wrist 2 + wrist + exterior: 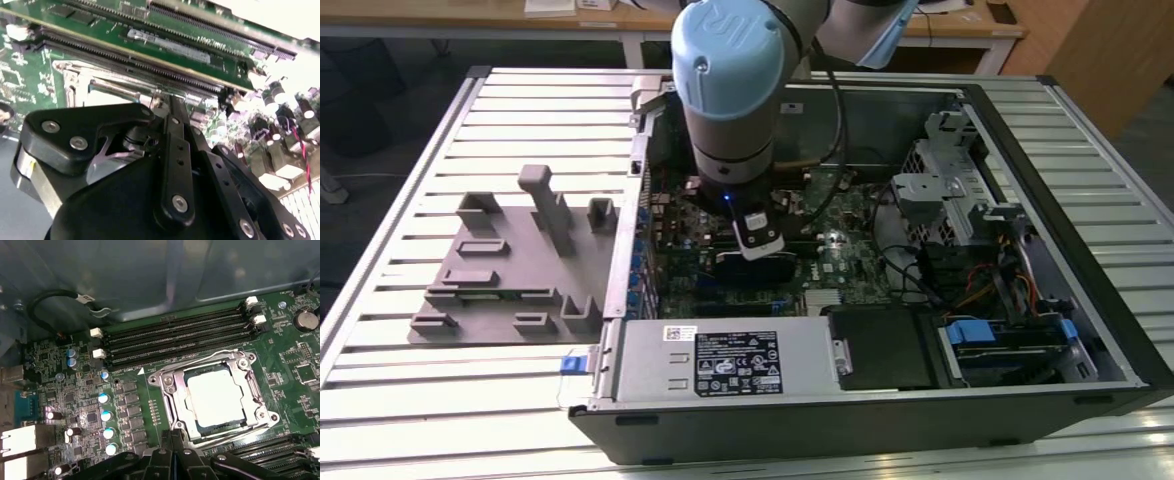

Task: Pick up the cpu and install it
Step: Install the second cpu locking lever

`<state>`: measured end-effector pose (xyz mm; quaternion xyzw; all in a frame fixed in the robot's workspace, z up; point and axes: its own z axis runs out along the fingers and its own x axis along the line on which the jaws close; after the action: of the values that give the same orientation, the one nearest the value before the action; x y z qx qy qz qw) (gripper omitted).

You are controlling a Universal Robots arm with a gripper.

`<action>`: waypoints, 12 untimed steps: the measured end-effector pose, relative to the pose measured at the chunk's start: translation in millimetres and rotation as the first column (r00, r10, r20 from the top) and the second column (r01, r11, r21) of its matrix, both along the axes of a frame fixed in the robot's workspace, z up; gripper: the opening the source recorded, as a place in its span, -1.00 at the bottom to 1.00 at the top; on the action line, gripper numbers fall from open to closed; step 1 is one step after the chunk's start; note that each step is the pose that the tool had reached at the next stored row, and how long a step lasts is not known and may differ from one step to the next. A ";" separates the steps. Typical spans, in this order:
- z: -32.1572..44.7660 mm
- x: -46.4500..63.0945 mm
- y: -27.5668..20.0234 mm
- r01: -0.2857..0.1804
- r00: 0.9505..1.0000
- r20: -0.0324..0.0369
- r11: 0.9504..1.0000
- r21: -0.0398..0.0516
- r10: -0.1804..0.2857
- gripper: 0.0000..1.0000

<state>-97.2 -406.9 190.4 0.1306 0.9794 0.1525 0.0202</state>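
We see the open computer case (1067,330) lying on the slatted table (400,400), near its far edge. Inside, the arm's gripper (761,240) hangs over the motherboard (75,390). The cpu (215,396) sits in its socket frame (170,390). The gripper's fingers are shut.

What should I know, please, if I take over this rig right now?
Hand: low over the green motherboard, beside the metal socket frame; it is shut.
CPU: the flat square silver-grey chip lies inside that frame, apart from the hand.
Done: chip appears placed in the socket.
Left: the frame looks closed; whether the chip sits fully flat is unclear.
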 end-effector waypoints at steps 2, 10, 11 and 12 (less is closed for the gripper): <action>7.2 0.0 0.1 0.000 1.000 0.000 1.000 0.001 0.000 -0.79; 25.4 5.3 0.8 0.004 1.000 0.000 1.000 -0.011 -0.004 -0.79; 25.4 7.7 1.1 0.005 1.000 0.000 1.000 -0.016 -0.005 -0.79; 25.4 9.8 1.4 0.007 1.000 0.000 1.000 -0.021 -0.007 -0.79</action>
<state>-87.4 -405.5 215.9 0.1338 0.9805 0.1421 0.0220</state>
